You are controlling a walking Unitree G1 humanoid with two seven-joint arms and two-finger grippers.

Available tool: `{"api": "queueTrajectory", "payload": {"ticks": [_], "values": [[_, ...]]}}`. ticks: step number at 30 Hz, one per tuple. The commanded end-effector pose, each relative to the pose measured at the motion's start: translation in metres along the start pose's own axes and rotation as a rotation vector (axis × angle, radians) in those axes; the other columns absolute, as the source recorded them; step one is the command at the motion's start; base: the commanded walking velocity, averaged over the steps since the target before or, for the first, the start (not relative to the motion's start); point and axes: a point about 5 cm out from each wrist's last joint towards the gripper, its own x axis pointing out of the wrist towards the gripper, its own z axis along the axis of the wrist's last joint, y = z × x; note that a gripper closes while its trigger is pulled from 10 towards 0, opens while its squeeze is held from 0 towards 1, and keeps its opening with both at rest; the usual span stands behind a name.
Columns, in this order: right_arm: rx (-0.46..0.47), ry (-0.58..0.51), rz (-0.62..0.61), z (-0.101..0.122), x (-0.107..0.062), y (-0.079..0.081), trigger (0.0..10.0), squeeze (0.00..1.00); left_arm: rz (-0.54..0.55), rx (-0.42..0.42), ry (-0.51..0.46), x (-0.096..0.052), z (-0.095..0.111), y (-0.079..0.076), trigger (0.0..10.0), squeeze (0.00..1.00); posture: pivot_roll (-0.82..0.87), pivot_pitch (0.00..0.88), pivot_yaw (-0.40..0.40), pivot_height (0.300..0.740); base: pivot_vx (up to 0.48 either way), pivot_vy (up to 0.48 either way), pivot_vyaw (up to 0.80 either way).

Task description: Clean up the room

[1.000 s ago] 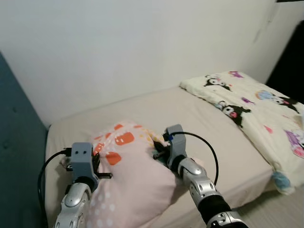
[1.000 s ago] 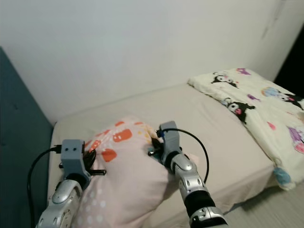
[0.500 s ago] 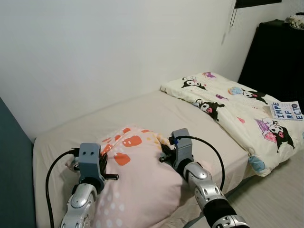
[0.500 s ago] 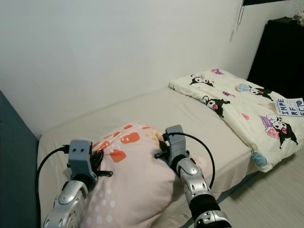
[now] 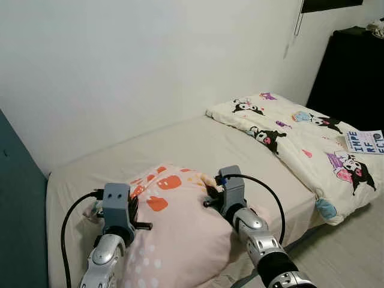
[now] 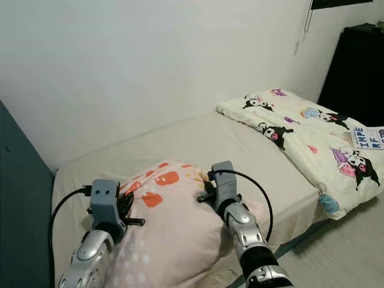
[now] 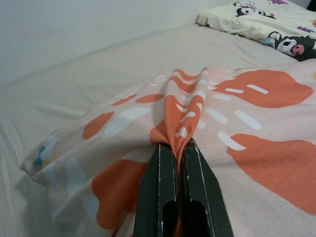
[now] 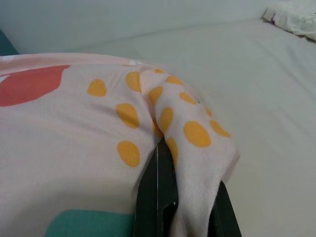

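Pillow [image 5: 180, 222]: pink case with orange blotches and white dots, sitting at the near end of the bed [image 5: 216, 144], close to the bed's front edge and toward its left end. We have it pinched from both sides.

Left gripper [image 7: 177, 148]: fingers pressed together with a ridge of the pillowcase clamped between them, orange-and-white patterned fabric bunching up right at the tips. From the head camera it sits on the pillow's left side, toward the bed's left end.

Right gripper [image 8: 165, 148]: fingers closed on a fold of the case with yellow-orange dots; the fabric drapes over one finger. It sits on the pillow's right side, nearer the middle of the bed. A black cable loops off that wrist over the mattress.

Rest of the bed: bare beige sheet across the middle, running back to the white wall [image 5: 150, 60]. A cream duvet [image 5: 306, 141] with black cartoon characters covers the bed's right end and hangs over its front edge. A white card with dark block letters [image 5: 364, 141] lies on the duvet at the far right. A black cabinet [image 5: 354, 78] stands beyond the bed's right end. A teal panel [image 5: 18, 210] stands against the bed's left end.
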Motion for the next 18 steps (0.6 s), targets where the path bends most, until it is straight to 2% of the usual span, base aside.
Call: {"api": "queueTrajectory", "payload": {"ticks": [1, 6, 18], "values": [[0.001, -0.057, -0.046, 0.01, 0.0004, -0.0085, 10.0, 0.0, 0.02, 0.008, -0.05, 0.0016, 0.0073, 0.0029, 10.0, 0.0, -0.09, 0.0, 0.004, 0.74, 0.0, 0.0, 0.0], [0.023, -0.056, -0.05, 0.0088, 0.0, -0.0098, 10.0, 0.0, 0.023, 0.003, -0.052, 0.0017, 0.0065, 0.0025, 10.0, 0.0, -0.09, 0.0, 0.003, 0.74, 0.0, 0.0, 0.0], [-0.005, -0.058, -0.04, 0.0083, -0.0002, -0.0095, 10.0, 0.0, 0.026, 0.01, -0.054, -0.0003, 0.0066, 0.0027, 10.0, 0.0, -0.08, 0.0, 0.003, 0.74, 0.0, 0.0, 0.0]]}}
